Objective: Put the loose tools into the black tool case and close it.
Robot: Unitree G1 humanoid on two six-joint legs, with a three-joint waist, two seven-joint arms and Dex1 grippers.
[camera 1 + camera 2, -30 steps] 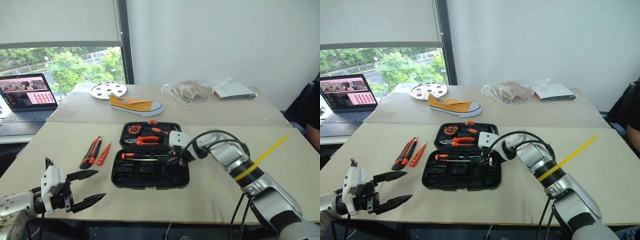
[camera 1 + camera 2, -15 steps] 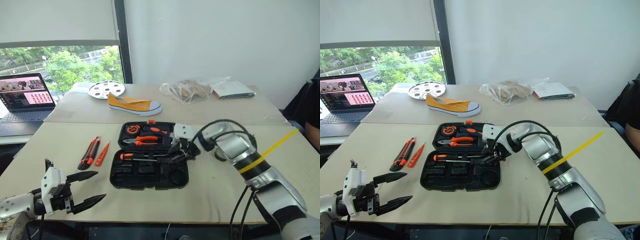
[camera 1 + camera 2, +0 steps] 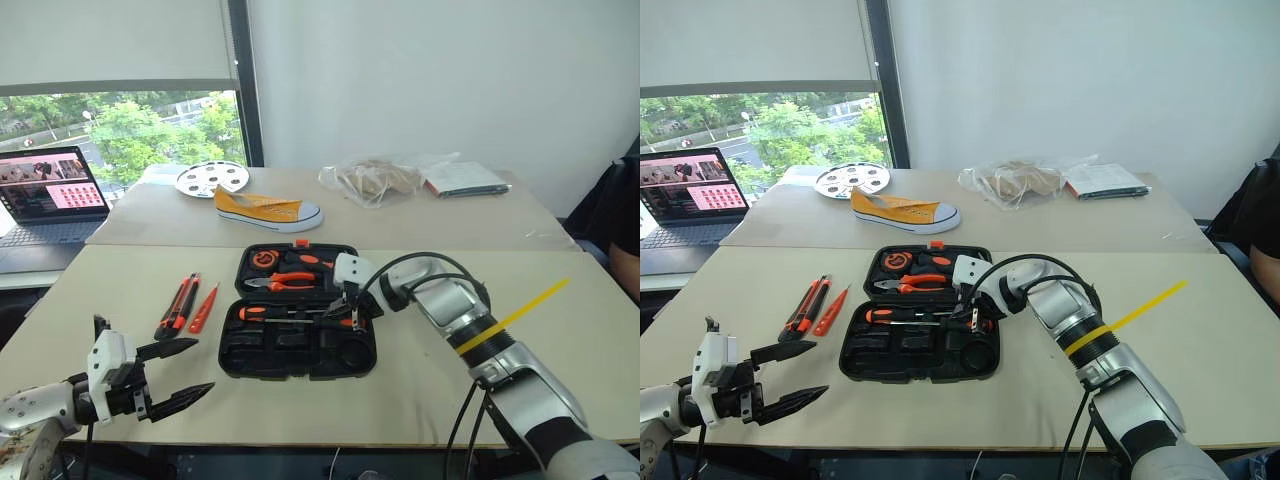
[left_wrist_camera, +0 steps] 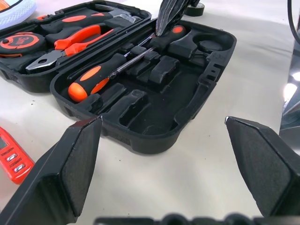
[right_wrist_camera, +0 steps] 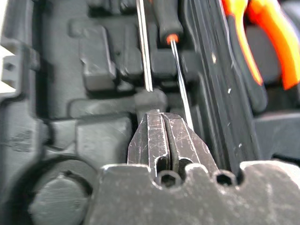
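Since a moment ago my right gripper (image 5: 164, 136) has pinched shut on nothing over the black tool case (image 3: 300, 352), open mid-table. Going left to right: my left gripper (image 3: 185, 372) gapes empty, then the utility knife (image 3: 179, 305) lies left of the case. It looks light, stiff and slick, best gripped mid-body.

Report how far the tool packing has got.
Done: two screwdrivers lie in the open case. In hand: nothing held; the right claw is shut over the screwdriver slots, the left claw open near the table edge. Left: the knife and slim orange tool lie loose on the table; then close the case.
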